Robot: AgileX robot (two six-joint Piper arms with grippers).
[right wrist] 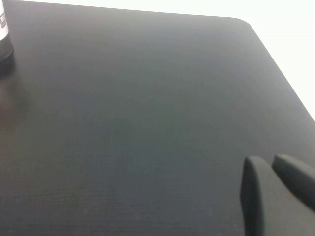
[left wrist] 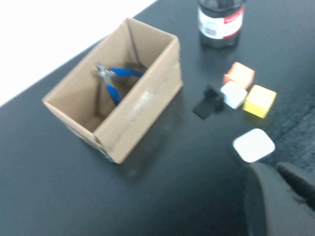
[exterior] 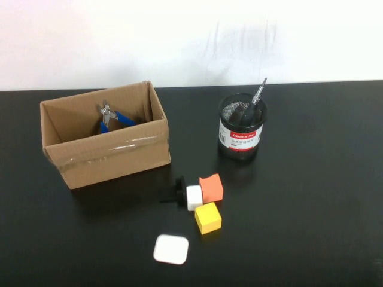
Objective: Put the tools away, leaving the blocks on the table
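Observation:
Blue-handled pliers [exterior: 114,117] [left wrist: 115,81] lie inside the open cardboard box [exterior: 108,156] [left wrist: 142,110] at the table's left. A slim black screwdriver [exterior: 257,97] stands tip-up in the black mesh cup [exterior: 241,136] [left wrist: 220,24]. The orange block [exterior: 211,188] [left wrist: 240,74], white block [exterior: 194,197] [left wrist: 233,94] and yellow block [exterior: 207,217] [left wrist: 259,101] sit together on the black table [exterior: 311,197]. My left gripper [left wrist: 276,168] hovers shut and empty above the table, near the white case. My right gripper [right wrist: 267,161] is shut and empty over bare tabletop near the right corner. Neither arm shows in the high view.
A flat white rounded-square case [exterior: 171,249] [left wrist: 253,145] lies in front of the blocks. A small black knobbed object [exterior: 173,192] [left wrist: 207,102] rests against the white block. A white wall runs behind the table's far edge.

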